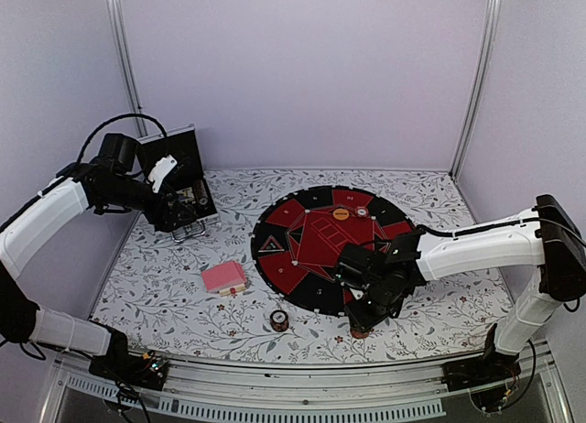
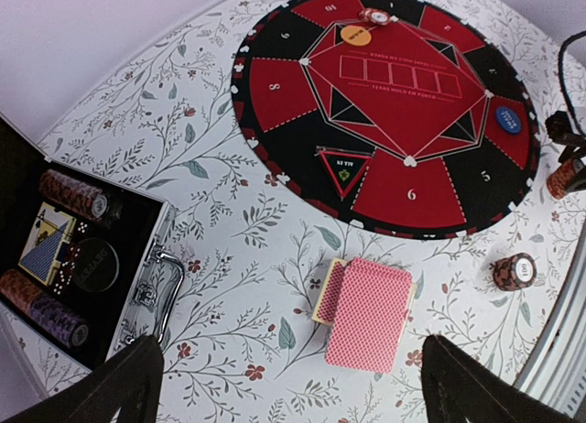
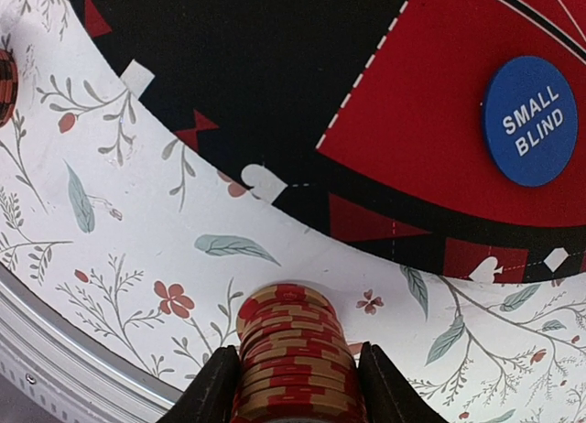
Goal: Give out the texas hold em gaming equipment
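The stack of red-and-tan poker chips (image 3: 295, 350) ran off the right wrist view's bottom edge, its top unseen. From above, the right gripper (image 1: 363, 322) covered most of it. The left wrist view's left edge cut the black case (image 2: 128, 223); print inside it was unreadable.

You're in a robot lab cell here, not a card room. Look at the walls (image 1: 302, 75): plain pale panels on three sides, held by bare metal posts (image 1: 124, 57). Your left arm (image 1: 46, 222) and right arm (image 1: 476, 249) are bolted to a metal rail (image 1: 302, 386) along the bench's (image 1: 439, 313) near edge, a black cable (image 1: 124, 121) looping loose. A flowered cloth (image 2: 183, 121) covers it, and the round game mat (image 1: 302, 244) and chip stack (image 3: 298, 350) sit out like staged props.
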Tool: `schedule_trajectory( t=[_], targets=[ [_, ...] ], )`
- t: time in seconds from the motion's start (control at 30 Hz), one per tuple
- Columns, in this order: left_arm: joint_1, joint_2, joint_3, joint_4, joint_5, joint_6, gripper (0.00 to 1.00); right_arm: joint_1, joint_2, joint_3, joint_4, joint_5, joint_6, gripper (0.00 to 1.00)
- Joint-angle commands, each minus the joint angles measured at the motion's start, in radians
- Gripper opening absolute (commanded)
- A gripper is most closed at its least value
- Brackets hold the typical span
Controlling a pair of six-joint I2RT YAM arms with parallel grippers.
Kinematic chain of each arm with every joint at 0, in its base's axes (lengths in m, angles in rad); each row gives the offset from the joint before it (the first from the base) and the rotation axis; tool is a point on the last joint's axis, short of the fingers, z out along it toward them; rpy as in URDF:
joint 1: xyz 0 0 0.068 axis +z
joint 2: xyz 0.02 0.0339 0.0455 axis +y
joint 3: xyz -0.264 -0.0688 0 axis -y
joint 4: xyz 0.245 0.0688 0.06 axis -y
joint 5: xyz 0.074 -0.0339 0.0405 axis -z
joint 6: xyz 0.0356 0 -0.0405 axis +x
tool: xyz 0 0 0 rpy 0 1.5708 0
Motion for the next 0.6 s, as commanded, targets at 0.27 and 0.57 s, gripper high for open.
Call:
schedule_trajectory(
  t=[0.27, 0.57],
  targets=[
    [-0.012, 0.0, 0.018, -0.015, 0.016, -0.006, 1.0, 0.007, -0.018, 0.063, -0.059, 0.036, -0.01, 0.36],
    [-0.012, 0.0, 0.021, -0.016, 0.018, -0.005, 1.0, 0.007, -0.024, 0.07, -0.081, 0.035, -0.02, 0.33]
  ],
)
